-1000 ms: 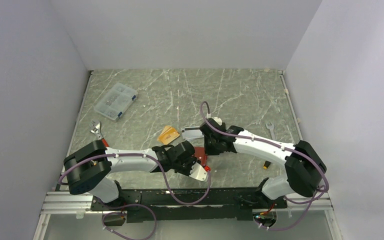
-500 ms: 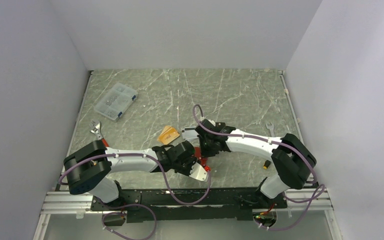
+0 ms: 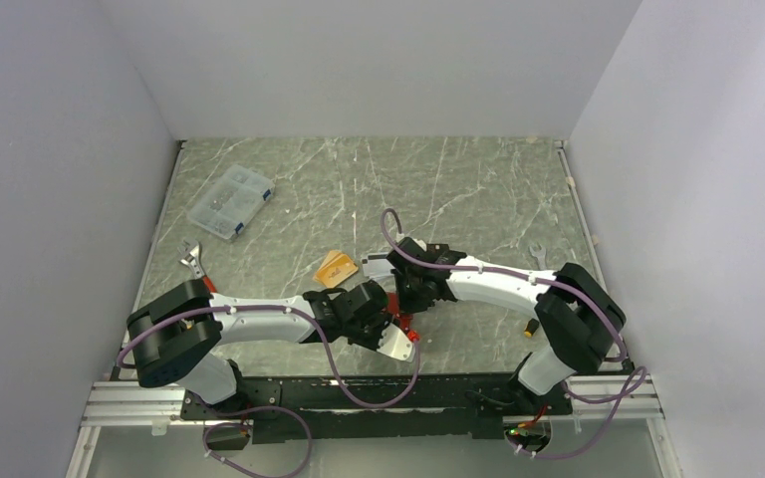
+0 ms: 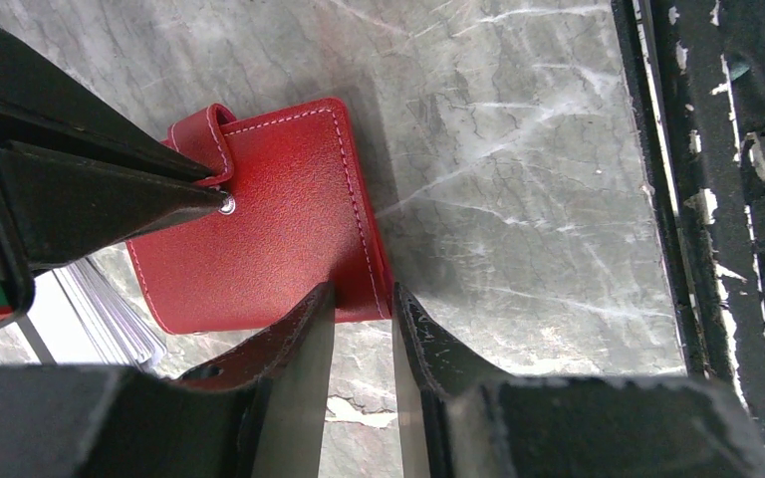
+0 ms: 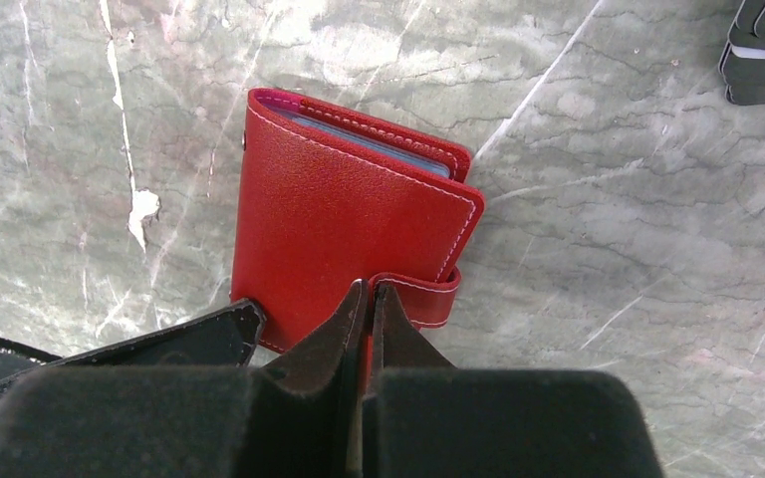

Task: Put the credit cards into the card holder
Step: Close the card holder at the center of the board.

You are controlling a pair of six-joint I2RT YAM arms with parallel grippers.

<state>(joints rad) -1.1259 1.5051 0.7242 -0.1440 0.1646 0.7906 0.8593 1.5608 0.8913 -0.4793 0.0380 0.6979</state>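
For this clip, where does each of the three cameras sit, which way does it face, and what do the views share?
Top external: above and behind the bases, looking down at the table; both arms show.
Left wrist: on the left arm, looking down at the card holder; left gripper straddles its edge.
Right wrist: looking down; right gripper pinches the snap tab.
Shared: the card holder.
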